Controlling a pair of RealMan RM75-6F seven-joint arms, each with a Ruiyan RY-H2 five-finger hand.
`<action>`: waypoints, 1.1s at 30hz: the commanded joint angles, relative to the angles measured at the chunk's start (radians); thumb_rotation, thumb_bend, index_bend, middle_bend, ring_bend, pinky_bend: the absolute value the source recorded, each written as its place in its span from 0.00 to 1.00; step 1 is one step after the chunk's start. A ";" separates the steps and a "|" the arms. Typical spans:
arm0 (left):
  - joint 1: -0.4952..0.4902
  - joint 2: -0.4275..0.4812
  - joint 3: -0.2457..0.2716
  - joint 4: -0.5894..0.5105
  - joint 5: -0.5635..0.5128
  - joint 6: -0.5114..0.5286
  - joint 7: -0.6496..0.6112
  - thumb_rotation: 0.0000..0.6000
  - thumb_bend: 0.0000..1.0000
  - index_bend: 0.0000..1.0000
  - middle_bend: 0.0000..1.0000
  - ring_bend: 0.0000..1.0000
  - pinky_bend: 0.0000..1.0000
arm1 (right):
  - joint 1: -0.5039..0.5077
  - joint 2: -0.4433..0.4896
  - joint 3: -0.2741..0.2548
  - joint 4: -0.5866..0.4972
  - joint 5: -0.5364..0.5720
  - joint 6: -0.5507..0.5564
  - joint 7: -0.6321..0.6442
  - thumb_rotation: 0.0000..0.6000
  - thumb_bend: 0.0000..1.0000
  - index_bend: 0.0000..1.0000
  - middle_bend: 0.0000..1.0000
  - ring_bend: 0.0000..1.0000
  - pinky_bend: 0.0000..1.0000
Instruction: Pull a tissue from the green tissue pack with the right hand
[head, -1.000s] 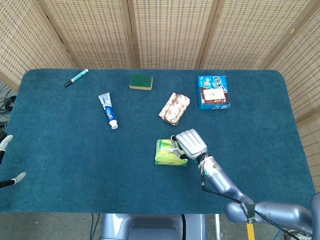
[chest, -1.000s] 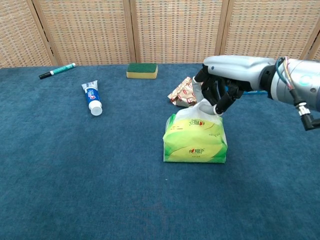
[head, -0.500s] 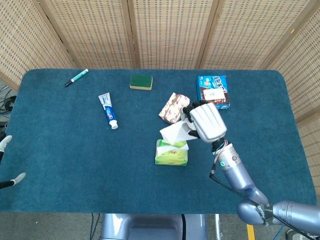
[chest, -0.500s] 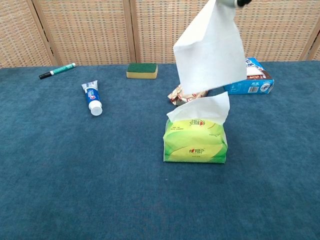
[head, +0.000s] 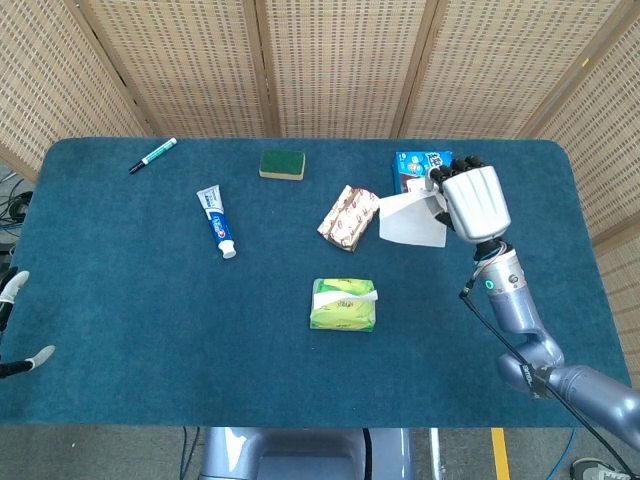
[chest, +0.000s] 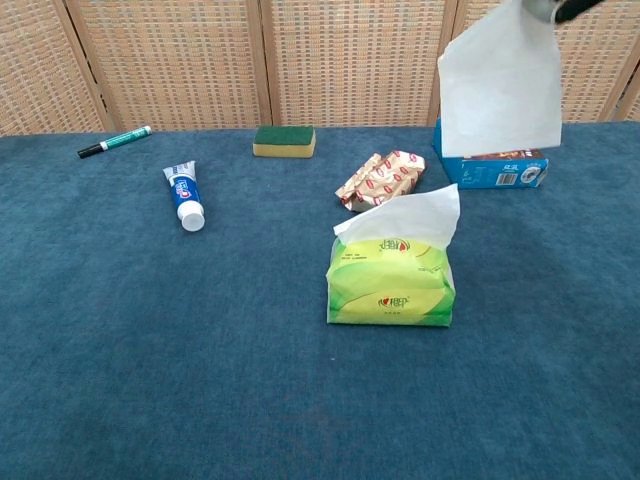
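Dangling from the clamped right hand (head: 474, 199), a tissue (chest: 500, 85); another sheet protruding from the green tissue pack (chest: 391, 282).

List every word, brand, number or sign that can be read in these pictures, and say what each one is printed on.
None can be read for certain.
Green tissue pack: a small red logo on top and front, too blurred to read.
Toothpaste tube: blue and white print, too small.
Blue box: white lettering and a barcode, illegible.
Red-and-white patterned packet: pattern only, unreadable.
Marker: no legible label.
The tissue held by the right hand is blank.
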 joint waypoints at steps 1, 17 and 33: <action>-0.001 -0.002 0.000 0.000 -0.002 -0.003 0.004 1.00 0.04 0.00 0.00 0.00 0.00 | -0.028 -0.108 -0.114 0.175 -0.090 0.004 0.098 1.00 0.55 0.65 0.68 0.57 0.51; -0.005 -0.013 0.004 -0.006 -0.002 -0.009 0.040 1.00 0.04 0.00 0.00 0.00 0.00 | -0.111 -0.139 -0.281 0.266 -0.174 -0.068 0.098 1.00 0.00 0.00 0.00 0.00 0.16; 0.010 -0.007 0.011 -0.011 0.026 0.026 0.030 1.00 0.04 0.00 0.00 0.00 0.00 | -0.375 0.276 -0.273 -0.460 -0.081 0.196 -0.073 1.00 0.00 0.00 0.00 0.00 0.02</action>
